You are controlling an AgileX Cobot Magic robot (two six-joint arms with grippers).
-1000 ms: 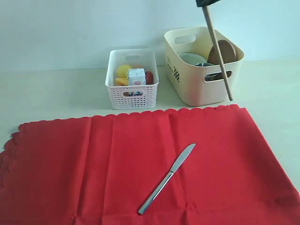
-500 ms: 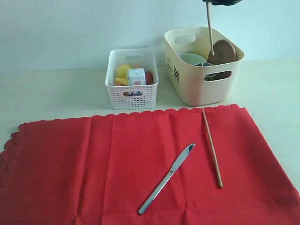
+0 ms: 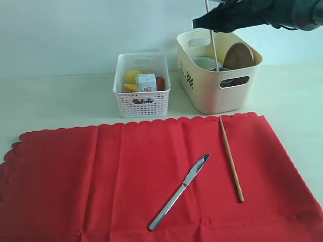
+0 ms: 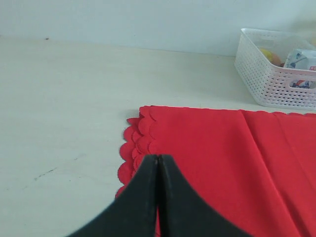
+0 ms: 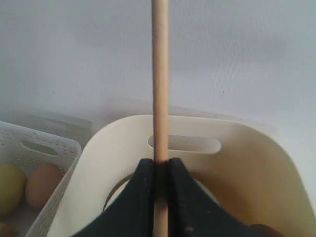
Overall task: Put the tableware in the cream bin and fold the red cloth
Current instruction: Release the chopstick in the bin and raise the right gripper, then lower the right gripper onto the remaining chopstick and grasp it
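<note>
Exterior view: right claw (image 3: 209,22) sits above the cream bin (image 3: 209,96), pinched shut on one chopstick (image 3: 214,50). The stick hangs near upright, lower end down inside the bin, upper end out of frame. Right wrist view agrees: both jaws of the claw (image 5: 159,173) press on the chopstick (image 5: 159,74), over the bin (image 5: 247,163) opening.

Inside the bin: brown plate (image 3: 239,54) leans on the right-hand wall, pale bowl (image 3: 204,62) sits toward the left wall. Grey metal shows through the front handle slot, probably the cup (image 3: 228,82), too hidden to be sure.

In front of the bin: red cloth (image 3: 101,176) is spread flat, unfolded, its scalloped edge just short of the bin's base. On it a second chopstick (image 3: 231,159) runs straight out from the bin's front, one end almost at that edge. Knife (image 3: 180,191) lies left of that, diagonal, blade tip pointing back toward the bin.

Left of the bin: white basket (image 3: 141,103) with food, small gap between them.

Left claw (image 4: 158,163): jaws touching, nothing between them, near the cloth (image 4: 222,158) corner at the end away from the bin. Basket (image 4: 269,84) shows beyond it.
</note>
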